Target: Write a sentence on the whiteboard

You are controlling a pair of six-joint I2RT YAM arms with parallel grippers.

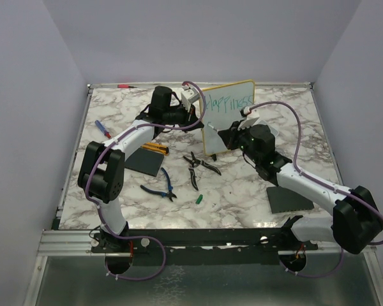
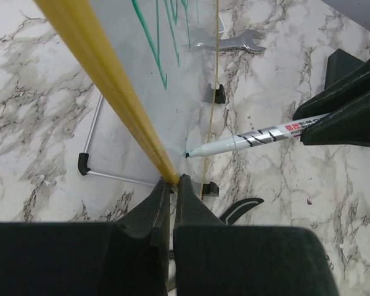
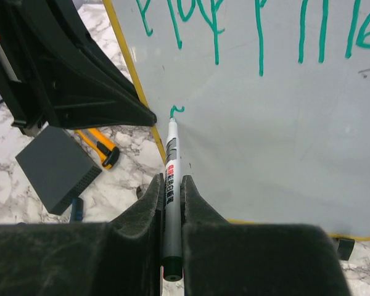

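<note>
Right gripper (image 3: 171, 185): fingers clamped on marker (image 3: 171, 148), barrel pointing away from the wrist camera.
Marker tip: at, or just touching, the whiteboard (image 3: 265, 154) low on its left part, beside a small teal hook (image 3: 177, 110).
Left gripper (image 2: 172, 188): fingers pinched together on the yellow rim (image 2: 105, 80) at the board's side edge, apparently steadying it.
Board position: upright toward the back of the marble table (image 1: 242, 191), between the two grippers.
Sentence (image 1: 228, 102): one teal word, "Happiness", across the top line.
Done: first line, by the look of it.
Left: second line barely begun, white space below unwritten; probably well short of finished.
</note>
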